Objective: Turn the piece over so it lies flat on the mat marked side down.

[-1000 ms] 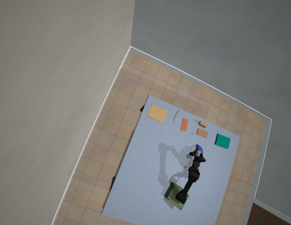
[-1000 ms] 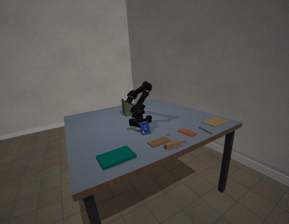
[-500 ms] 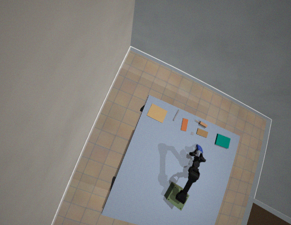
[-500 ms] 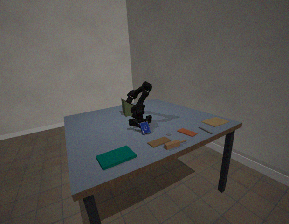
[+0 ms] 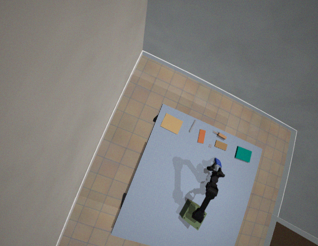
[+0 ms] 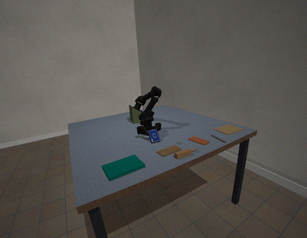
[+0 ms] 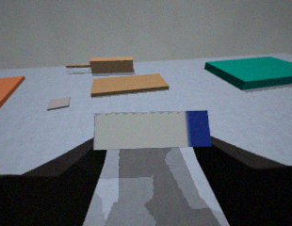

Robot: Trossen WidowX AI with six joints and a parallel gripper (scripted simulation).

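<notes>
The piece [image 5: 218, 161] [image 6: 154, 136] is a small blue plate with a white outlined mark on one face. It stands tilted on edge on the blue-grey mat [image 5: 154, 185] [image 6: 97, 133] [image 7: 259, 108], its marked face turned away from the arm. In the wrist view the piece [image 7: 151, 129] shows a pale face with a blue strip at its right end. My gripper [image 5: 215, 165] [image 6: 149, 133] [image 7: 149, 137] is low over the mat and shut on the piece, one finger at each end. The piece's lower edge is at the mat; I cannot tell whether it touches.
Ahead of the gripper lie a green slab [image 5: 243, 154] [image 6: 123, 166] [image 7: 254, 71], a tan slab [image 5: 220, 145] [image 6: 169, 150] [image 7: 129, 85], a wooden block with a peg [image 6: 182, 153] [image 7: 111, 64], an orange slab [image 5: 201, 136] [image 6: 198, 140] and a small grey tile [image 6: 179, 143] [image 7: 58, 103]. The olive base [image 5: 186, 209] is behind.
</notes>
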